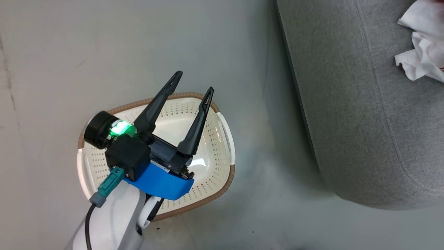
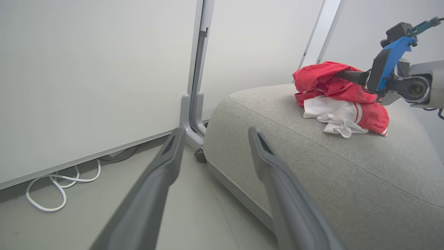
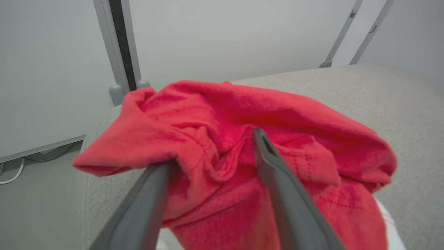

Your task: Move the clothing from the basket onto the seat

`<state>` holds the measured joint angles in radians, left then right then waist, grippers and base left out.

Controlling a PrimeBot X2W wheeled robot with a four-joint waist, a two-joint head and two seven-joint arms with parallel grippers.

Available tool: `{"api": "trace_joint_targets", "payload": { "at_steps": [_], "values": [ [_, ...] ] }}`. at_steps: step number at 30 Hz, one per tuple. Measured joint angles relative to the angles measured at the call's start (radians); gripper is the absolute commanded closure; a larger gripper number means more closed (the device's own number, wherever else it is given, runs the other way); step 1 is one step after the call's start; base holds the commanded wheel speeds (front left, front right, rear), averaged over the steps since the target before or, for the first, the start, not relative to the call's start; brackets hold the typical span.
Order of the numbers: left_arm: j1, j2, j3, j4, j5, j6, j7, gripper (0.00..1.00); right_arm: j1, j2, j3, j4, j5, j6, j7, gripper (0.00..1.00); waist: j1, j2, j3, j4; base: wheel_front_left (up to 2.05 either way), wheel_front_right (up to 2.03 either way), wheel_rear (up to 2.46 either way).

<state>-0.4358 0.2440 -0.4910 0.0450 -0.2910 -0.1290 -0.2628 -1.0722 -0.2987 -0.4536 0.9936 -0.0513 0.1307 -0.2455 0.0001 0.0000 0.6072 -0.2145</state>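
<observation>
Right hand (image 3: 212, 147) fingers spread, tips in red clothing (image 3: 277, 114) heaped on grey seat (image 3: 399, 90).

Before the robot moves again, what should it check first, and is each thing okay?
1. Basket empty: ok, what shows inside is bare.
2. Clothing on the seat: ok, piled well in from the edge.
3. Left gripper free: ok, open, holding nothing.
4. Right gripper open: ok, fingers apart.
5. Right gripper clear of cloth: not ok, a red fold drapes over one finger.

No legible text or labels
</observation>
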Motion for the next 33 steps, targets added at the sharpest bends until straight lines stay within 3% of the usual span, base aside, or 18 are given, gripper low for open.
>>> {"api": "trace_joint_targets", "payload": {
  "at_steps": [9, 20, 33],
  "values": [
    [0.038, -0.052, 0.001, 0.056, -0.028, 0.000, 0.000, 0.00, 0.084, -0.027, 0.104, 0.022, 0.001, 0.000, -0.004, 0.00, -0.0001, 0.0000, -0.110, 0.030, 0.00, 0.00, 0.00],
    [0.148, -0.100, 0.050, 0.140, -0.067, 0.000, 0.000, 0.00, 0.269, -0.025, 0.210, -0.049, 0.044, 0.000, -0.011, 0.00, -0.0002, 0.0000, -0.296, 0.080, 0.00, 0.00, 0.00],
    [0.282, -0.148, 0.176, 0.201, -0.061, 0.000, 0.000, 0.00, 0.601, 0.081, 0.283, -0.308, 0.150, 0.000, 0.015, 0.00, -0.0003, 0.0000, -0.504, 0.158, 0.00, 0.00, 0.00]
  ]
}}
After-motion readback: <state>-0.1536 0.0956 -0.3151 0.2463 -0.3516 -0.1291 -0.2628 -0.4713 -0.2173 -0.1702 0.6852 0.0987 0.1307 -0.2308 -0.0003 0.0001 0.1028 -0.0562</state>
